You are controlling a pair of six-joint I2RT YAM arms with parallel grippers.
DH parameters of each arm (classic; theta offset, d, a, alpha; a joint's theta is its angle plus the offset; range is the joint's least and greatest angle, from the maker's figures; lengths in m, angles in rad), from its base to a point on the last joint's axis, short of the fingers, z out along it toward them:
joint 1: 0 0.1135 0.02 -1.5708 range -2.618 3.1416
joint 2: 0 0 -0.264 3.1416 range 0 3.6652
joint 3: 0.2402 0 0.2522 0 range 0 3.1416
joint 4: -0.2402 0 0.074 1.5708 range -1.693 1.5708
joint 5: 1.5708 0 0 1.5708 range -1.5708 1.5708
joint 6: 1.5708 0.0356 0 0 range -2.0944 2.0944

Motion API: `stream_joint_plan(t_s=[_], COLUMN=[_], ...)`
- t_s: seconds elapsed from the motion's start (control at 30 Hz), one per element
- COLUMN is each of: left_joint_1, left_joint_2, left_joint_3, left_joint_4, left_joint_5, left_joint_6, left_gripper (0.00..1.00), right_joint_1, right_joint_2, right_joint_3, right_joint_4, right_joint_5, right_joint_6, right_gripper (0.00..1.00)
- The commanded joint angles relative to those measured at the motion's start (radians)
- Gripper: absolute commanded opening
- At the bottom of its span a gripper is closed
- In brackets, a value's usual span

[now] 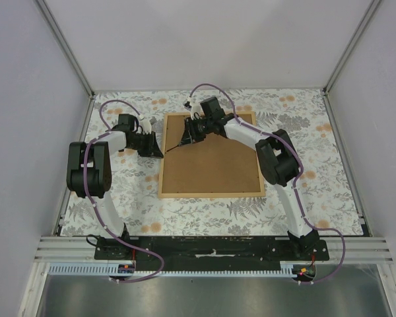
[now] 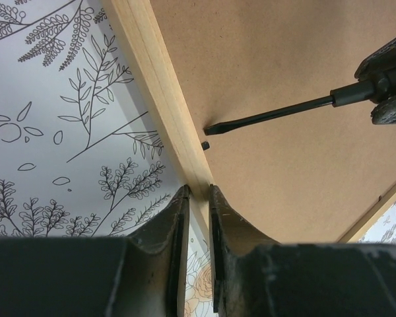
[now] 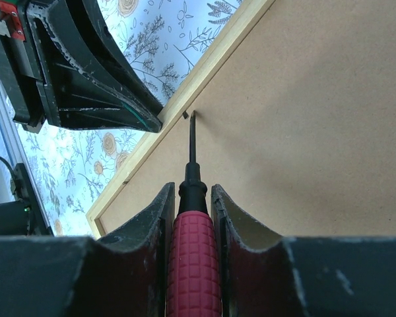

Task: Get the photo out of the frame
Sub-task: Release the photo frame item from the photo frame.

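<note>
While the frame is lying back-up on the table, board on & photo hidden, right gripper is clenching a screwdriver at a tab; left gripper is sitting nearly closed at frame's rim, grip unclear.

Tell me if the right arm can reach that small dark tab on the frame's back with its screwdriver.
Probably yes: the screwdriver tip sits just beside the tab over bare backing board, and the left gripper sits at the frame edge alongside, not over it.
</note>
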State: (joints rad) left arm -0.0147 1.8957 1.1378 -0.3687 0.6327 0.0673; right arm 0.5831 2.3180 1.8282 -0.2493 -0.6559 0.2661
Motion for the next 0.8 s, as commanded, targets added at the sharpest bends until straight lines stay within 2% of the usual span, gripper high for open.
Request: stream_joint_plan(t_s=[0.0,0.57,0.77], left_joint_1=[-0.004,-0.005,-0.005], left_joint_2=[0.031,0.042,0.043], left_joint_3=[-0.01,-0.007,-0.007], left_joint_4=[-0.026,-0.027,-0.029], left_joint_5=[-0.025,-0.018,-0.019], left_joint_6=[-0.004,-0.009,-0.009], left_gripper=[0.2,0.18,0.17], right_joint_1=[0.008,0.001,0.003], right_joint_2=[-0.006,0.052,0.055], right_joint_3=[-0.017,0.013,0.019], right_joint_4=[-0.013,0.002,-0.004], right_joint_5=[-0.051,-0.074,-0.03], right_joint_6=[0.025,0.078,0.085], right_gripper=[0.0,0.0,0.0])
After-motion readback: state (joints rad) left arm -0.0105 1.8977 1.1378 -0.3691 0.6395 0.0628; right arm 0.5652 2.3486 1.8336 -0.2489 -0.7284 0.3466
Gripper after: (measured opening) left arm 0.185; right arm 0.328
